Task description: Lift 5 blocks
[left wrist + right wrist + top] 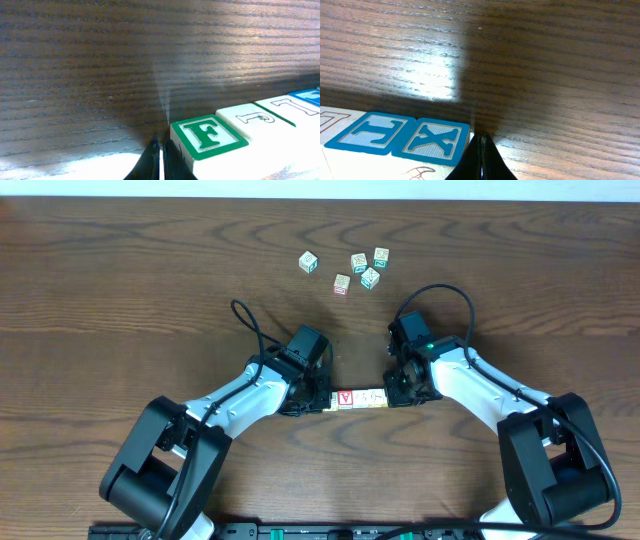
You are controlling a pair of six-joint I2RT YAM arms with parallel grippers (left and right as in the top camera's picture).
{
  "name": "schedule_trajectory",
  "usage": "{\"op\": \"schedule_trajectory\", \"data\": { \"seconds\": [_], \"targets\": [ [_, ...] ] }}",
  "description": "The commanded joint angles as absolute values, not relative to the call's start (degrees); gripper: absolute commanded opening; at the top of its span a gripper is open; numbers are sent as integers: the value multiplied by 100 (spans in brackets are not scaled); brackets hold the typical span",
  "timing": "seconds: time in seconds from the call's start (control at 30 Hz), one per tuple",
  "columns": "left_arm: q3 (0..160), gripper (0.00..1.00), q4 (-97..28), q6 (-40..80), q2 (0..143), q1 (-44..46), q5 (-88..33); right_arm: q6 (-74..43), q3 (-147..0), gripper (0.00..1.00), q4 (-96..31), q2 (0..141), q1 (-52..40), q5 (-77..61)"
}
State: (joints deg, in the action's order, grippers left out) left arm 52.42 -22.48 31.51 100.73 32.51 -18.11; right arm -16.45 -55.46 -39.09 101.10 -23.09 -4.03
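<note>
Blocks in row, pressed endwise between closed left, right jaws.

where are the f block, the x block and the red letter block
f block (210, 137): left wrist view, on its green F face
x block (435, 140): right wrist view, on its blue X face
red letter block (345, 397): overhead view, on its top face
</note>
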Motion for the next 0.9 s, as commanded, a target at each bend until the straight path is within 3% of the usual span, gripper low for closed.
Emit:
{"op": "schedule_trajectory", "data": {
  "seconds": [0.0,0.87],
  "targets": [
    [5072,8,-2281,3116,10269,3297,-1732,-1470,-5452,1,-3859,10320,-2349,-803],
    [5074,7,-2261,3186,10219,3297,-1743,-1564,-5454,1,-3791,10320,-2722,-1350]
  ]
}}
